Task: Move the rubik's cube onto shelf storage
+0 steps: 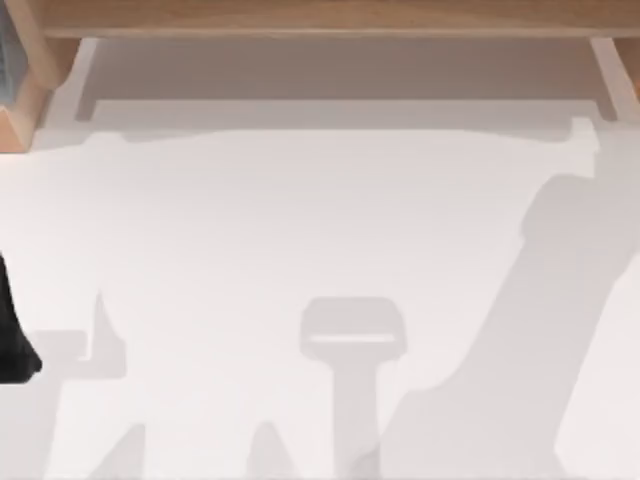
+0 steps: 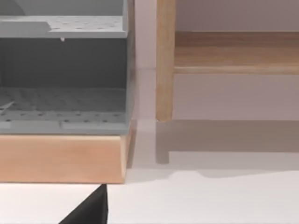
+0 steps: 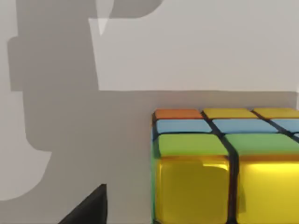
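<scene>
The little cube of yellow, green and blue tiles [image 3: 224, 168] sits on the white table, not yet on the long light-brown wooden shelf [image 1: 330, 15]; I cannot tell how either claw stands.

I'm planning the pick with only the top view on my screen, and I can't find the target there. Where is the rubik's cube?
Observer: The right wrist view has the rubik's cube close up, with white table behind it.
Operator: Which colours face up?
Observer: The top tiles are orange, yellow, blue and green. The near side is yellow.
Operator: What is the wooden block at my top left?
Observer: In the left wrist view it is a wooden base carrying a grey perforated rack, beside an upright of the shelf storage.
</scene>
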Available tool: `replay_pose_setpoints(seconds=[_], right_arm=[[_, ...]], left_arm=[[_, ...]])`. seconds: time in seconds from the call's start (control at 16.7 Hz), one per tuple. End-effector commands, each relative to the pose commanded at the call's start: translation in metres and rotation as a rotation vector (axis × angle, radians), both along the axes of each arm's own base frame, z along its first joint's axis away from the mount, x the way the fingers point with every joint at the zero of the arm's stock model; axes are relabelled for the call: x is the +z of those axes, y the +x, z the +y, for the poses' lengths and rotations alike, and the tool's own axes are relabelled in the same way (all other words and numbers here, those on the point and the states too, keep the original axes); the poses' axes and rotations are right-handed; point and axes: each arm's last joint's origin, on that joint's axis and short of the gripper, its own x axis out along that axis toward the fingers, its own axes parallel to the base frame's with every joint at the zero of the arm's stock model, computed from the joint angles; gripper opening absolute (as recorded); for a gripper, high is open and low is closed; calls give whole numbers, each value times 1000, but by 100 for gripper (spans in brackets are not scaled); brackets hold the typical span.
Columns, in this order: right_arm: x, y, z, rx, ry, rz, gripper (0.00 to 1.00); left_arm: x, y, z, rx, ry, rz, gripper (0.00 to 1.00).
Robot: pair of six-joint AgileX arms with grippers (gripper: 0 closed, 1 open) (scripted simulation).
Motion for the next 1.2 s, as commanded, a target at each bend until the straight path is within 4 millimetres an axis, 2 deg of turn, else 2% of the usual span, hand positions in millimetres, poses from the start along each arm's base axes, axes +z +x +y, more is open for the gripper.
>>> replay_pose_setpoints(seconds=[0.06, 0.84, 1.2], right_arm=[[0, 0, 0, 0, 0, 0, 100], [0, 0, 0, 0, 0, 0, 2], [0, 0, 0, 0, 0, 0, 0]], left_arm=[[0, 0, 0, 0, 0, 0, 100], [0, 0, 0, 0, 0, 0, 100], [0, 0, 0, 0, 0, 0, 100]])
